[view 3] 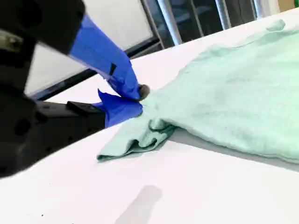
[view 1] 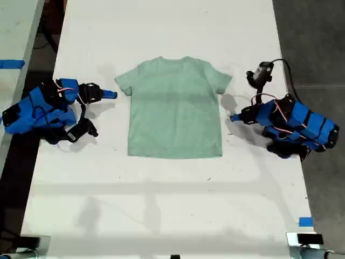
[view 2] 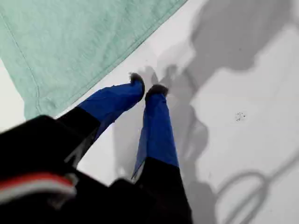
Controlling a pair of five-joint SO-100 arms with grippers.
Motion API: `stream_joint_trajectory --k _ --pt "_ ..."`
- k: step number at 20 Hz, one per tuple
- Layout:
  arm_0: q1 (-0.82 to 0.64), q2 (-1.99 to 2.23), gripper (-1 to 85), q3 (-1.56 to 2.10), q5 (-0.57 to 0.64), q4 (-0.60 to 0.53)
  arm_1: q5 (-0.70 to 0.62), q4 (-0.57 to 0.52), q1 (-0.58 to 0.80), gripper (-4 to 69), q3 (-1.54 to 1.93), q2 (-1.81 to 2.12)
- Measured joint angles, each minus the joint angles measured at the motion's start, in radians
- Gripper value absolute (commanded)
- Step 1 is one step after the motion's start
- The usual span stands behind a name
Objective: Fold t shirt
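My first pincer [view 2: 144, 87] rests nearly closed, empty, on the bench [view 1: 161, 205]. My second pincer [view 3: 135, 100] pinches the t shirt [view 1: 175, 108] sleeve at the shirt's 9 o'clock in the exterior view; shirt lies flat, centre.

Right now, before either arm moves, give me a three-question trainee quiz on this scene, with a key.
1. True or false: the t shirt is already folded in half.
2. Fill in: my first gripper holds nothing, and its tips are over the bare white ____ beside the cloth.
3. Which gripper has its jaws at the edge of a bunched sleeve? A) my first gripper B) my second gripper C) neither

Key: 1 false, it lies spread flat. 2 table. 3 B.
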Motion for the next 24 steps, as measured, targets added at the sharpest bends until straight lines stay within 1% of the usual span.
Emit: stream_joint_trajectory --k 1,2,4,11,13,14,15,16,17,18,19,20,21,22,23,24 --pt "0.0 0.0 -0.2 0.0 0.0 0.0 0.0 0.0 0.0 3.9 0.0 0.0" --pt "0.003 0.0 -0.2 0.0 0.0 0.0 0.0 0.0 0.049 3.9 0.0 0.0" --pt "0.012 0.0 -0.2 0.0 0.0 0.0 0.0 0.0 0.25 3.9 0.0 0.0" --pt "0.02 0.0 -0.2 0.0 0.0 0.0 0.025 0.0 0.322 3.3 0.0 0.0" --pt "0.018 0.0 -0.2 0.0 0.0 0.0 0.031 0.0 0.314 3.9 0.0 0.0" --pt "0.018 0.0 -0.2 0.0 0.0 0.0 0.084 0.0 0.325 3.7 0.0 0.0" --pt "0.018 0.0 -0.2 0.0 0.0 0.0 0.21 0.0 0.321 0.5 0.0 0.0" --pt "0.018 0.0 -0.2 0.0 0.0 0.0 0.359 -0.002 0.293 0.9 -0.003 0.0" --pt "0.018 0.0 -0.2 0.0 0.0 0.0 0.486 -0.003 0.201 0.9 -0.005 0.005" --pt "0.018 0.0 -0.2 0.0 0.0 0.0 0.532 0.002 0.155 0.9 -0.011 0.008" --pt "0.018 0.0 -0.2 0.0 0.0 0.0 0.52 0.021 0.126 7.7 -0.026 0.011" --pt "0.018 0.0 -0.2 0.0 0.0 0.0 0.466 0.015 0.081 10.7 -0.032 0.005" --pt "0.017 0.0 -0.2 0.0 0.0 0.0 0.417 -0.04 0.052 19.1 -0.064 -0.034" --pt "0.018 0.0 -0.2 0.0 0.0 0.0 0.383 -0.069 0.069 28.2 -0.146 -0.104" --pt "0.02 0.0 -0.2 0.0 0.0 0.0 0.344 -0.057 0.11 36.6 -0.265 -0.264" --pt "0.02 0.0 -0.2 0.0 0.0 0.0 0.298 -0.037 0.153 38.3 -0.414 -0.457"
